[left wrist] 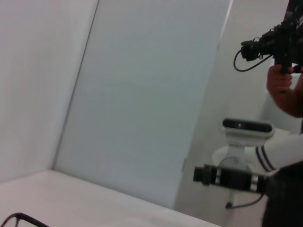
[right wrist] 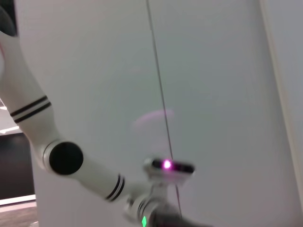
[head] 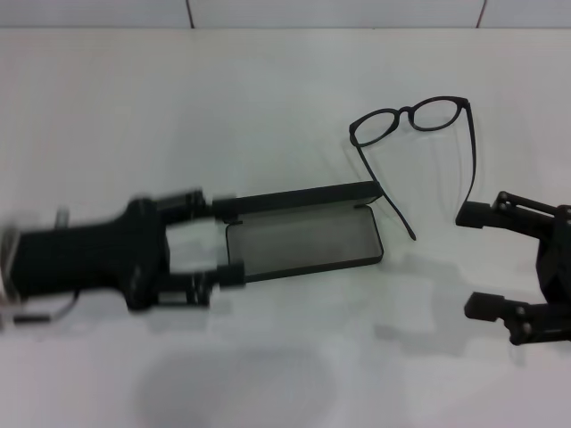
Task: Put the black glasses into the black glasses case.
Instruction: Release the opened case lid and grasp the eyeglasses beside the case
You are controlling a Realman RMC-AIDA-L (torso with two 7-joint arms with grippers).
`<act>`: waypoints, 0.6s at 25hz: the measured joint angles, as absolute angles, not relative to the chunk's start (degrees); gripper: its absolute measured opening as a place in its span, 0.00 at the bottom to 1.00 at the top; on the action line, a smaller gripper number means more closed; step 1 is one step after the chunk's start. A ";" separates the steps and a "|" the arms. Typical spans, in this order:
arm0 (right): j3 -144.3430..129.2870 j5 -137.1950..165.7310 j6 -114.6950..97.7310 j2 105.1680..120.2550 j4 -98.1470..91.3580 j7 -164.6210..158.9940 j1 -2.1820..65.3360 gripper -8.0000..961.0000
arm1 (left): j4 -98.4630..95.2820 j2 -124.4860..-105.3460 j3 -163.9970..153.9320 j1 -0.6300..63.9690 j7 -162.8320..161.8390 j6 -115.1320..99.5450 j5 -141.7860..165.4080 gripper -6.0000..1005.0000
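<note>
The black glasses [head: 412, 116] lie unfolded on the white table at the back right. One temple arm slants down past the right end of the case, and a bit of frame [left wrist: 19, 218] shows in the left wrist view. The black glasses case [head: 303, 239] lies open in the middle, its lid standing along the far side and its grey lining showing. My left gripper [head: 229, 241] is open, its two fingertips on either side of the case's left end. My right gripper [head: 477, 261] is open near the right edge, just right of the glasses' other temple tip, with nothing in it.
The white table [head: 268, 107] ends at a pale wall at the back. In the left wrist view, a person's hand holds a black jointed device beyond the right arm [left wrist: 236, 177]. The right wrist view shows the left arm [right wrist: 61, 156] against the wall.
</note>
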State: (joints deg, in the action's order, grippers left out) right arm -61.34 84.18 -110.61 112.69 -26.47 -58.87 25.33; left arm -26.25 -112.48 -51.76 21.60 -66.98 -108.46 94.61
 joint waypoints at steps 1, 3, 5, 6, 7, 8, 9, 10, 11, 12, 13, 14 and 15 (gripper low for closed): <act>-61.35 84.21 -110.93 112.62 -26.35 -58.96 25.39 0.91 | -25.26 -113.17 -51.75 20.35 -64.08 -108.25 94.96 0.83; -61.43 84.58 -111.00 112.69 -26.28 -59.17 25.42 0.91 | -25.82 -115.24 -51.53 17.33 -58.95 -107.37 95.49 0.83; -61.53 85.67 -110.82 113.01 -26.30 -59.35 25.42 0.91 | -26.34 -116.86 -51.58 15.38 -56.45 -106.23 95.74 0.83; -61.57 86.40 -110.78 113.24 -26.32 -59.37 25.42 0.91 | -26.48 -117.54 -51.64 14.72 -55.63 -105.67 95.84 0.83; -61.59 87.16 -110.70 113.47 -26.41 -59.39 25.42 0.91 | -26.42 -117.79 -51.62 14.46 -55.37 -105.44 96.00 0.83; -61.61 87.66 -110.64 113.66 -26.45 -59.39 25.46 0.91 | -26.35 -118.02 -51.55 14.25 -55.18 -105.22 96.09 0.83; -61.61 87.95 -110.57 113.80 -26.43 -59.39 25.63 0.91 | -26.32 -118.12 -51.43 14.17 -55.22 -105.11 96.07 0.83; -61.61 88.41 -110.50 113.95 -26.26 -59.40 25.96 0.91 | -26.27 -118.14 -51.37 14.11 -55.47 -105.09 96.09 0.83; -61.61 88.58 -110.47 114.00 -26.19 -59.40 26.18 0.91 | -26.26 -118.14 -51.35 14.11 -55.84 -105.12 96.06 0.83; -61.61 89.05 -110.41 114.13 -26.07 -59.40 26.53 0.91 | -26.27 -118.12 -51.32 14.14 -56.26 -105.19 96.04 0.83; -61.61 89.30 -110.33 114.23 -26.05 -59.41 26.75 0.91 | -26.27 -118.08 -51.29 14.20 -56.77 -105.31 96.03 0.83; -61.62 89.51 -110.20 114.33 -26.05 -59.41 26.86 0.91 | -26.28 -118.03 -51.27 14.29 -57.26 -105.36 96.02 0.83; -61.62 89.69 -109.98 114.43 -26.05 -59.41 26.97 0.91 | -26.28 -117.97 -51.25 14.46 -58.04 -105.43 96.01 0.83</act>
